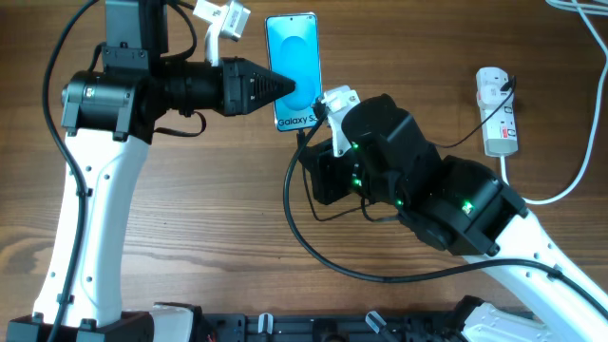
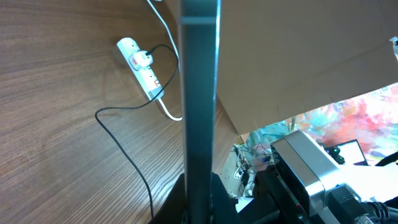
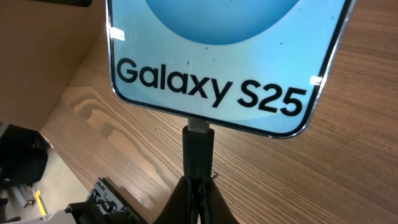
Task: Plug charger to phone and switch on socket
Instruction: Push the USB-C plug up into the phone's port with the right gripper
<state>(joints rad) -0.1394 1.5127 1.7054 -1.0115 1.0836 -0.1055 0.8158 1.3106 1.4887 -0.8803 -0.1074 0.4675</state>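
Observation:
The phone [image 1: 294,66] has a cyan screen and "Galaxy S25" text at its near end [image 3: 211,87]. My left gripper [image 1: 296,87] is shut on the phone's side edge; the phone shows edge-on in the left wrist view [image 2: 199,106]. My right gripper [image 1: 316,123] is shut on the charger's black connector [image 3: 198,149], whose tip meets the phone's bottom port. The thin black charger cable [image 1: 313,237] loops under the right arm. The white socket strip [image 1: 498,112] lies at the right with the adapter plugged in, and also shows in the left wrist view [image 2: 142,67].
A thick white cord [image 1: 579,142] runs from the socket along the right edge of the wooden table [image 1: 209,218]. The black cable [image 2: 124,149] trails across the wood. Both arm bodies crowd the middle.

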